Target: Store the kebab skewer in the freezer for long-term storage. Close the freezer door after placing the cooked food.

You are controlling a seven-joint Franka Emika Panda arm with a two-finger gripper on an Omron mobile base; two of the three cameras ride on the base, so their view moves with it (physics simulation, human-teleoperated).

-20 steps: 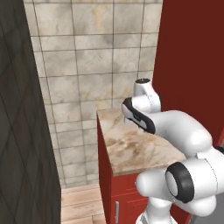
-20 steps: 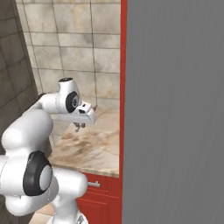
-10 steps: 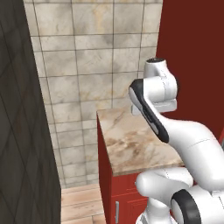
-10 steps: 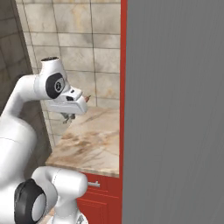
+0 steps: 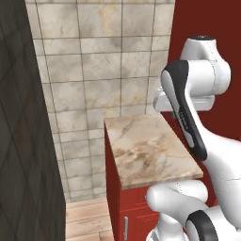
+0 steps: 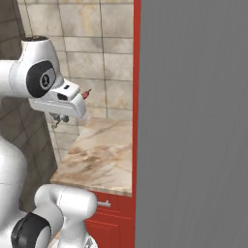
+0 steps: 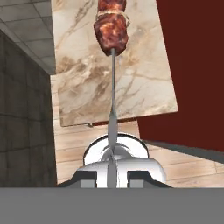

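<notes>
In the left base view the white arm rises at the right, its glossy rounded shells and dark joints standing over a small table (image 5: pixel 146 150) with a flat, beige marbled stone top on a red cabinet (image 5: pixel 115 197); behind it runs a wall of square beige tiles (image 5: pixel 94 80), and a dark tiled wall (image 5: pixel 23 141) stands at the left. In the right base view the arm's hand hangs above the same marbled table (image 6: pixel 97 157), and the kebab skewer (image 6: pixel 85 94) pokes out past the white hand as a tiny reddish tip in front of the tiled wall; a broad, plain grey panel (image 6: pixel 193 121) with a red edge covers the right half. In the hand view the claw (image 7: pixel 112 174) is clenched on the kebab skewer (image 7: pixel 112 39), whose thin, shiny metal rod runs up from between the dark finger tips to lumpy reddish-brown meat chunks, held in the air above the marbled table (image 7: pixel 144 74), with pale wooden floor planks (image 7: pixel 74 140) below.
</notes>
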